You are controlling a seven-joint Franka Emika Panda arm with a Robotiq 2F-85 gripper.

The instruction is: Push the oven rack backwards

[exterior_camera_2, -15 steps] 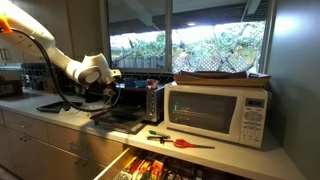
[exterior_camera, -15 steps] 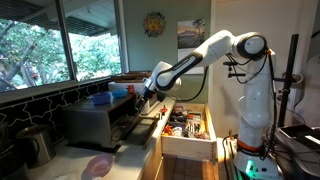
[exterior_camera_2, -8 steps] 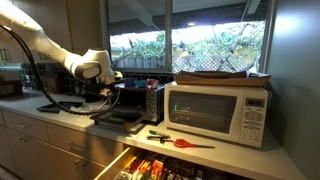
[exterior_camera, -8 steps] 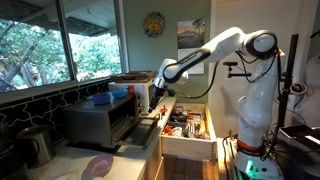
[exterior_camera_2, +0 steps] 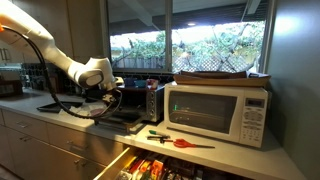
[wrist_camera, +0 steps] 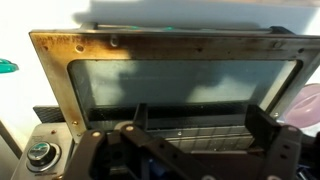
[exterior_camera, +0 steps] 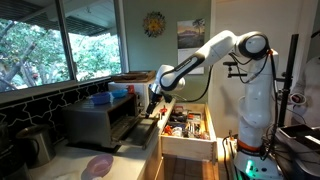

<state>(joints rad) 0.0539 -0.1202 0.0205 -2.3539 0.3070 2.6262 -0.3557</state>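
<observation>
The dark-grey toaster oven [exterior_camera: 98, 118] stands on the counter with its drop-down door [wrist_camera: 185, 75] open and flat; it also shows in an exterior view [exterior_camera_2: 137, 100]. The oven rack [wrist_camera: 195, 131] is a thin wire grid at the mouth of the cavity, seen in the wrist view just beyond the door's hinge edge. My gripper [wrist_camera: 200, 125] is open, its two dark fingers spread on either side of the rack's front part, hovering over the door. In both exterior views the gripper [exterior_camera: 154, 96] [exterior_camera_2: 108, 90] is at the oven front. The rack is too dark to make out there.
A white microwave [exterior_camera_2: 220, 112] stands beside the oven. An open drawer [exterior_camera: 187, 127] full of tools juts out below the counter. Red-handled scissors [exterior_camera_2: 172, 142] lie on the counter edge. A metal pot [exterior_camera: 35, 145] and a pink bowl [exterior_camera: 97, 165] are near the oven.
Half a second ago the gripper was raised and drawn back from the oven; it has now come down and in toward the open door and the rack.
</observation>
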